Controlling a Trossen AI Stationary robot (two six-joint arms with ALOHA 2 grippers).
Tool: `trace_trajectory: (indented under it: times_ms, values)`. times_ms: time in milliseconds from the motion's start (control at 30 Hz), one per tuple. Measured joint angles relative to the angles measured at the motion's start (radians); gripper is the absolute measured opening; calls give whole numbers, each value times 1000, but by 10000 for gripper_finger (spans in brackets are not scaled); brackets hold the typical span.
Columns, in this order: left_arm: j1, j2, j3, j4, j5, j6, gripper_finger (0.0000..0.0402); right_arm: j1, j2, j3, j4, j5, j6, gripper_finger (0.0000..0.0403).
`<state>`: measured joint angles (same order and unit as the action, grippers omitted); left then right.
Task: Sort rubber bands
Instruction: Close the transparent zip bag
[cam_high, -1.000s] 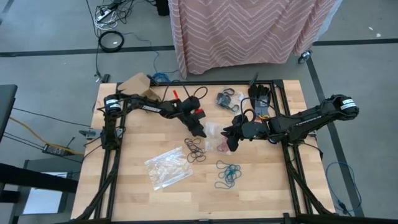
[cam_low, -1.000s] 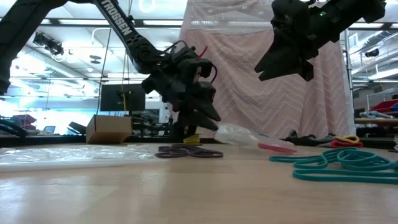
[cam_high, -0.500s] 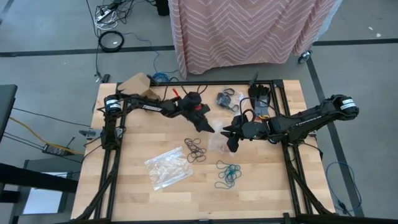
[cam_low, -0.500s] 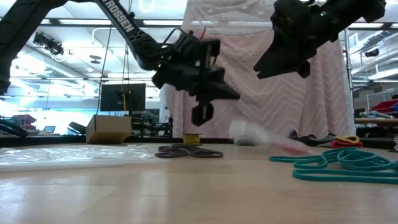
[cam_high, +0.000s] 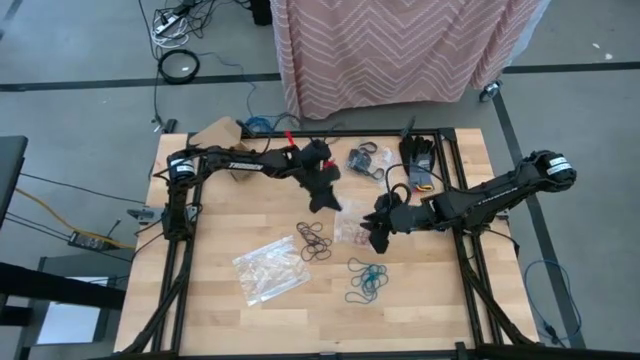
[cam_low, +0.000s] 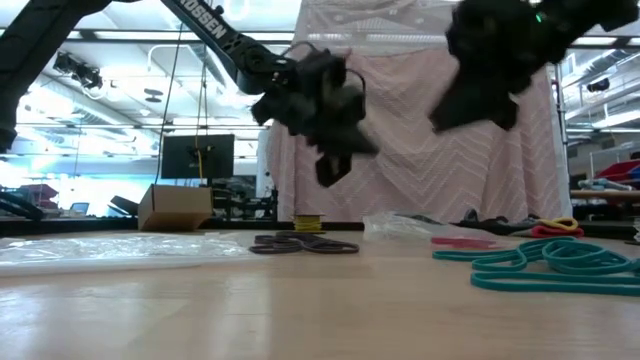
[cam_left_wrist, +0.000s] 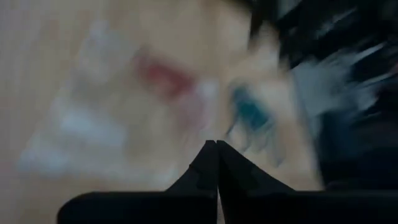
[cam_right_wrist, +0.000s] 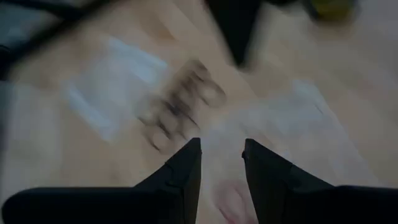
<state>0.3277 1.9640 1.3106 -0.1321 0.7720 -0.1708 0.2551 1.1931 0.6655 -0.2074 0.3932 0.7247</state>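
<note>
The red rubber bands (cam_high: 351, 232) are lying on the table (cam_high: 210, 315) in a clear bag, directly under the right hand (cam_high: 378, 238), hovering with fingers apart; the clenched, empty left hand (cam_high: 322, 203) is hanging farther off.

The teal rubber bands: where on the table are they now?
In the high view the teal rubber bands lie right of centre toward the near edge, just right of the brown bands and below the right gripper.

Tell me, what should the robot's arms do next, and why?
Probably the right gripper should drop toward the small bag of red bands. Its fingers stand open and empty right beside it, while the left gripper hangs shut, holding nothing visible, above the table.
</note>
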Motion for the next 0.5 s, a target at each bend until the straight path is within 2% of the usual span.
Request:
trace_trajectory:
  times_ms: [133,200,267,367,500]
  values:
    - [-1,0,-2,-188,-124,85,16,18,34,-4,-214,59,288,111]
    - [3,0,-13,-202,-147,115,17,17,63,-31,-202,77,401,111]
    - [13,0,-24,-201,-155,137,16,5,96,-75,-90,76,414,111]
    - [25,0,-55,-202,-237,166,13,-20,169,-121,154,25,378,111]
    - [42,0,-82,-203,-278,211,11,-52,281,-122,290,-4,416,111]
